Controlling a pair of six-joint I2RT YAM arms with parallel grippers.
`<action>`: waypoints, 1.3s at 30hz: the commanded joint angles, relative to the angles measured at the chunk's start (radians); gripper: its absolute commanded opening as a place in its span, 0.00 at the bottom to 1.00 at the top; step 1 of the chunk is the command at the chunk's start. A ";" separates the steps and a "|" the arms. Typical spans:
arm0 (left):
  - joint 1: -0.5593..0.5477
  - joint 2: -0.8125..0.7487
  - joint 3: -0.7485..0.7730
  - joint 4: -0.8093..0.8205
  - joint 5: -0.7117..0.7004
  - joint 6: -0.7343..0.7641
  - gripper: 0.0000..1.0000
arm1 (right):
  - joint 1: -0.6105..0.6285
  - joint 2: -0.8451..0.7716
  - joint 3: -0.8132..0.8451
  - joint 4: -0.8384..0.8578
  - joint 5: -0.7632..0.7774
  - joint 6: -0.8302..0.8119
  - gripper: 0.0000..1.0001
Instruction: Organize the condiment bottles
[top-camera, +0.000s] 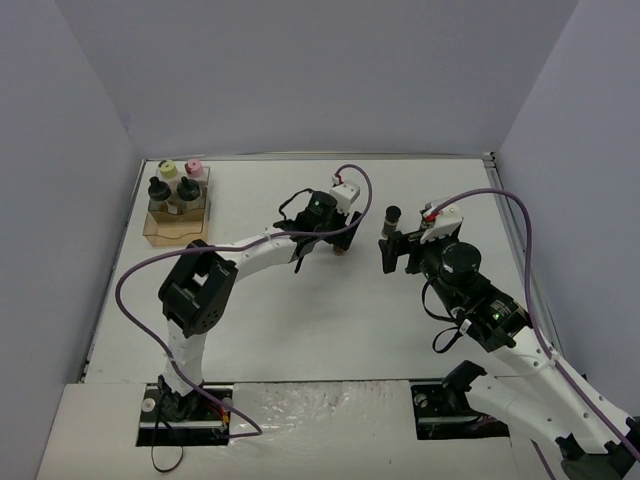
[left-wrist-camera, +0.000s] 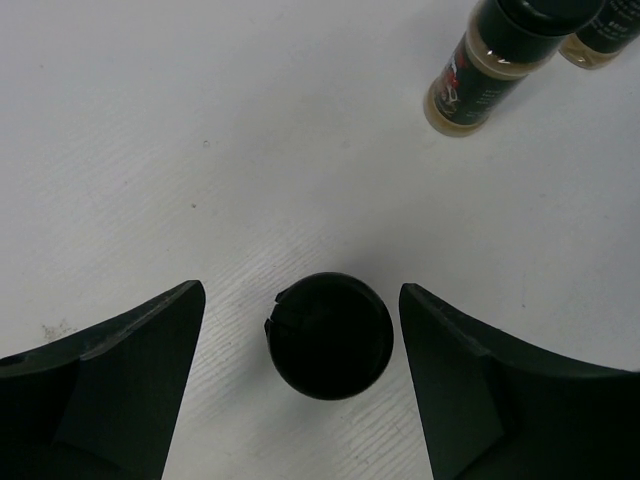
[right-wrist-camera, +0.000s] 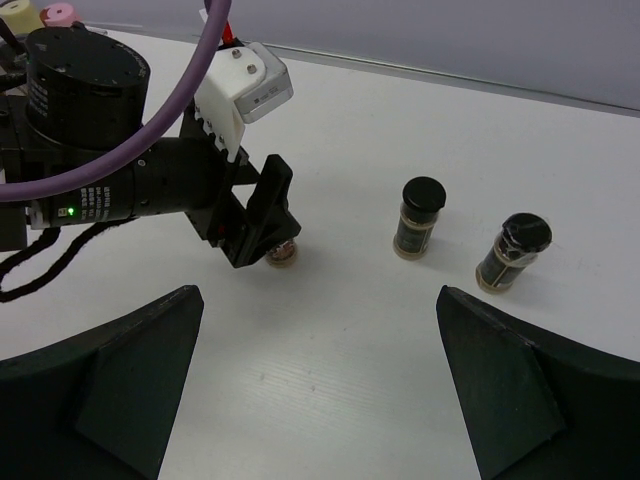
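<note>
Where the target jar (left-wrist-camera: 328, 335) stands: mid-bench, upright, apart from two other black-capped jars (right-wrist-camera: 420, 218) toward the right edge.
Jar look: small, clear, brownish contents, round black cap.
Left arm (top-camera: 265, 245): stretched from the near edge, wrist slanting more sideways than down at the cap.
Left jaws: open, straddling the cap, gaps both sides, gripping nothing.
Right jaws: wide open, empty, nearby.
</note>
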 joint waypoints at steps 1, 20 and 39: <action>-0.007 -0.010 0.067 0.039 -0.036 0.005 0.68 | 0.004 -0.019 0.011 0.053 0.036 0.004 1.00; 0.242 -0.346 -0.105 -0.066 -0.187 -0.066 0.06 | 0.006 -0.024 0.011 0.055 0.023 0.009 1.00; 0.874 -0.418 -0.235 0.059 -0.236 -0.113 0.06 | 0.012 -0.018 0.011 0.055 -0.010 0.009 1.00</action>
